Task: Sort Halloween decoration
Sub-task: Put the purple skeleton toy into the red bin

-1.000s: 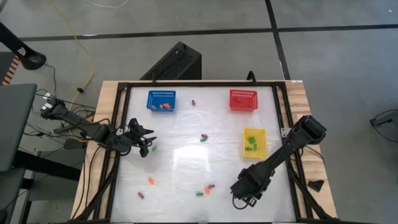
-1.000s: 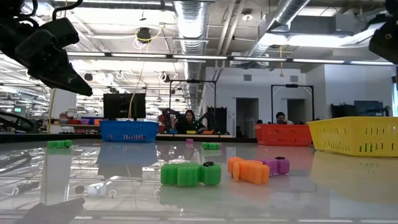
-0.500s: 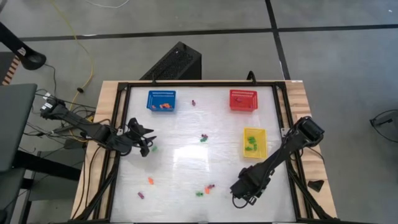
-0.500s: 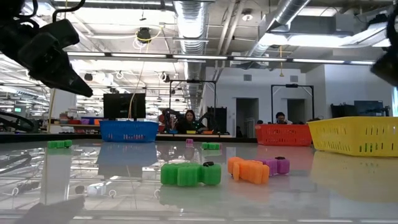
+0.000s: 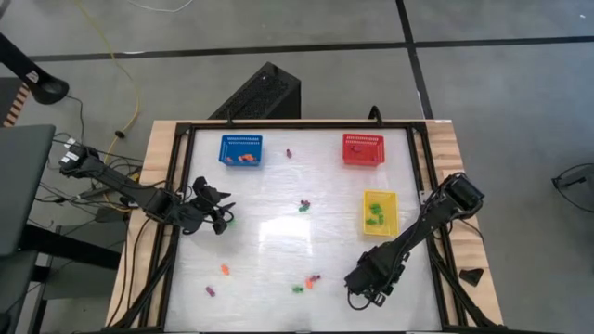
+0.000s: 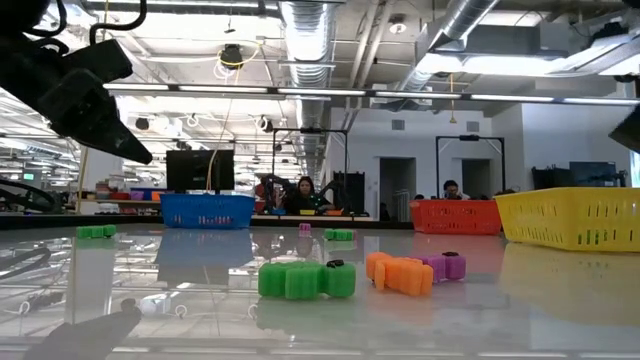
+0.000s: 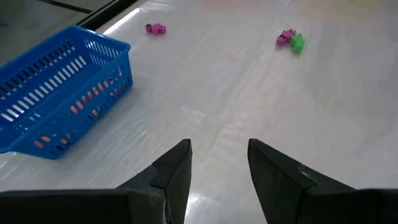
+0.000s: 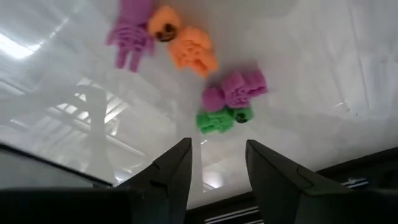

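Roughly half done: orange trinkets [image 5: 245, 158] in blue basket [image 5: 240, 149], green ones [image 5: 375, 213] in yellow basket [image 5: 380, 212].
Left: loose trinkets [image 5: 306, 282] near desk's front edge.
Left pincer [image 5: 221, 212]: spread, empty.
Right pincer [image 5: 361, 295]: spread, empty.

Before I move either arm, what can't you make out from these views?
- Blue basket: orange pieces show through the mesh in the left wrist view, but the wall hides how many.
- Red basket: contents too small from above; the low view sees only its side.
- Trinket by the left gripper: the hand partly covers it from above, so shape is unclear.
- Right gripper: out of frame in the low view; only the arm's edge shows.
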